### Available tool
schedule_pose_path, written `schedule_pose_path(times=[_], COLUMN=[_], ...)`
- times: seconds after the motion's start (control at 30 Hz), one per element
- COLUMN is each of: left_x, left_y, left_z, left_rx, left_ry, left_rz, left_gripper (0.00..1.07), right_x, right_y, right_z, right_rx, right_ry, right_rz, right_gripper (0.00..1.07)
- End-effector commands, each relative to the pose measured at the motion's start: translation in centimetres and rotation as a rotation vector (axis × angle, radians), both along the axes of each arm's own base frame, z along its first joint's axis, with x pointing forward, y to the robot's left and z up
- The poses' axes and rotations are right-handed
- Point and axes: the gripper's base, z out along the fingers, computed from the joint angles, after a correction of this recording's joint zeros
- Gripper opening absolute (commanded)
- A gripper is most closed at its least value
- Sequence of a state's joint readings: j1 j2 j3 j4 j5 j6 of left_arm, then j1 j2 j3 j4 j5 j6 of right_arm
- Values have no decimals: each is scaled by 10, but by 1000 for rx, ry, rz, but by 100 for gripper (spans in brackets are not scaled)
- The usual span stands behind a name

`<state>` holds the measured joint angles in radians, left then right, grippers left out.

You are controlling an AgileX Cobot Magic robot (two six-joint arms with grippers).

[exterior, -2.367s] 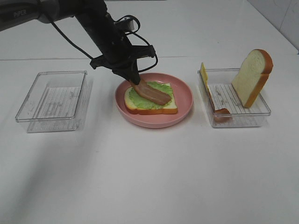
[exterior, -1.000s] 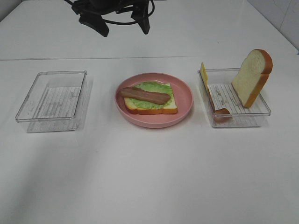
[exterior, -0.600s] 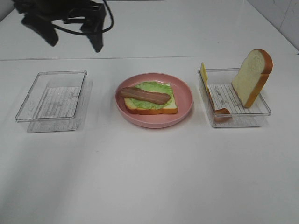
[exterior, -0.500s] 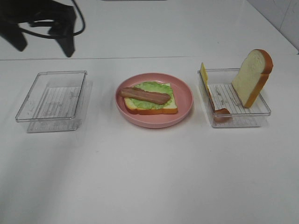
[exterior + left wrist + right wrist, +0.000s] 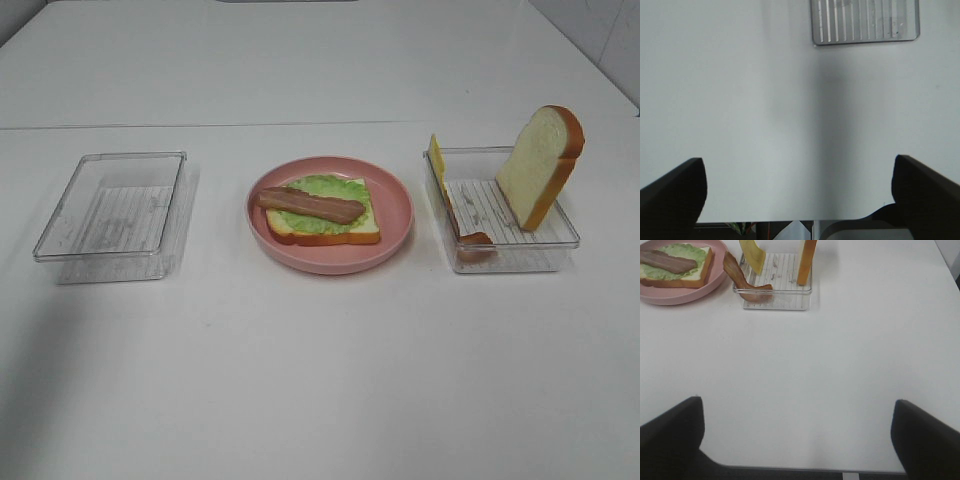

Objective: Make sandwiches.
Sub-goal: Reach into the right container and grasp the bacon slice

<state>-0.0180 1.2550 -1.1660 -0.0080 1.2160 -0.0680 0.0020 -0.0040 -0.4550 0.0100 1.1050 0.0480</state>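
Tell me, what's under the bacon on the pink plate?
Under the bacon strip lies a green lettuce leaf, and beneath that a bread slice, resting on the pink plate. Anything between leaf and bread is covered.

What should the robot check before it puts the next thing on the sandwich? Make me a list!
1. The bottom bread slice lies flat on the pink plate: ok.
2. The lettuce and one bacon strip sit on top of it: ok.
3. The cheese slice waits in the right tray, leaning at its wall: ok.
4. The cheese is free of the spare bacon strip beside it: cannot tell.
5. The second bread slice stands at the tray's other side, apart from the cheese: ok.
6. The right gripper and the left gripper are open and hold nothing: ok.
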Motion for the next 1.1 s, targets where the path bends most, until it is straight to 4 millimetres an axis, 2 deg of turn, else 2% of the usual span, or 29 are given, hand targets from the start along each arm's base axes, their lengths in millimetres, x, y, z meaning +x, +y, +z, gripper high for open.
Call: schedule_pose_path(times=[0.03, 0.07, 0.17, 0.2, 0.23, 0.27, 0.3, 0.33, 0.37, 0.43, 0.47, 0.5, 0.57, 0.67, 0.73, 0.87, 0.93, 1.1], left_x=[-35, -56, -65, -85, -95, -95, -112, -122, -122, -147, -147, -163, -181, -186, -208, -219, -228, -245], left_y=[8, 9, 9, 9, 9, 9, 8, 8, 8, 7, 7, 7, 6, 6, 6, 5, 5, 4], left_z=[2, 4, 4, 6, 7, 7, 8, 7, 7, 4, 4, -1, -8, -10, -23, -32, -44, -46], left_rx=[-5, -4, -1, 11, 11, 11, 10, 10, 10, 10, 10, 11, 11, 11, 11, 12, 12, 12], left_ry=[-65, -141, -168, -245, -283, -283, -348, -381, -381, -467, -467, -512, -577, -593, -668, -722, -777, -869], left_rz=[37, 45, 45, 45, 45, 45, 47, 48, 48, 48, 48, 48, 48, 48, 48, 48, 48, 47], left_gripper=[91, 91, 91, 91, 91, 91, 91, 91, 91, 91, 91, 91, 91, 91, 91, 91, 91, 91], right_x=[-4, -4, -4, -4, -4, -4, -4, -4, -4, -4, -4, -4, -4, -4, -4, -4, -4, -4], right_y=[0, 0, 0, 0, 0, 0, 0, 0, 0, 0, 0, 0, 0, 0, 0, 0, 0, 0], right_z=[0, 0, 0, 0, 0, 0, 0, 0, 0, 0, 0, 0, 0, 0, 0, 0, 0, 0], right_rx=[6, 6, 6, 6, 6, 6, 6, 6, 6, 6, 6, 6, 6, 6, 6, 6, 6, 6], right_ry=[-36, -36, -36, -36, -36, -36, -36, -36, -36, -36, -36, -36, -36, -36, -36, -36, -36, -36], right_rz=[-4, -4, -4, -4, -4, -4, -4, -4, -4, -4, -4, -4, -4, -4, -4, -4, -4, -4], right_gripper=[99, 99, 99, 99, 99, 99, 99, 99, 99, 99, 99, 99, 99, 99, 99, 99, 99, 99])
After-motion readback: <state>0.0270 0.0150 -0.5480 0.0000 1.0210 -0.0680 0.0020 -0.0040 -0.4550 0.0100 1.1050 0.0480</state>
